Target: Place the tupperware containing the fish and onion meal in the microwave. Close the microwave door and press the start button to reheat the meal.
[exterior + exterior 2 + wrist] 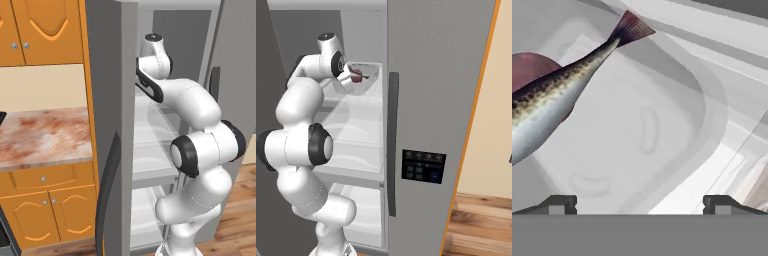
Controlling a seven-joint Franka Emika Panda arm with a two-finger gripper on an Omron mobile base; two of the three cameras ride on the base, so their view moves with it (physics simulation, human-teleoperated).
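Tupperware point(662, 150) sits inside the open fridge point(436, 75), on an upper shelf, and here it looks pale grey and translucent, a shallow rounded tray with a raised rim. In the hand view it spreads from the centre out toward 9 o'clock. A silver, dark-speckled fish point(557, 100) lies in it on a slant, its reddish tail at 12 o'clock and its body running off the edge at 9 o'clock. Behind the fish, at about 10 o'clock, a dark red-purple onion point(532, 70) shows partly.

The end effector point(639, 204) is spread wide, its two dark tips well apart at 7 and 5 o'clock, hovering just above the tray and gripping nothing. In the right base view the hand point(340, 65) reaches into the fridge beside the tray.

At 9 o'clock in the left base view a marbled bench point(42, 135) stands between orange cabinets point(40, 30).
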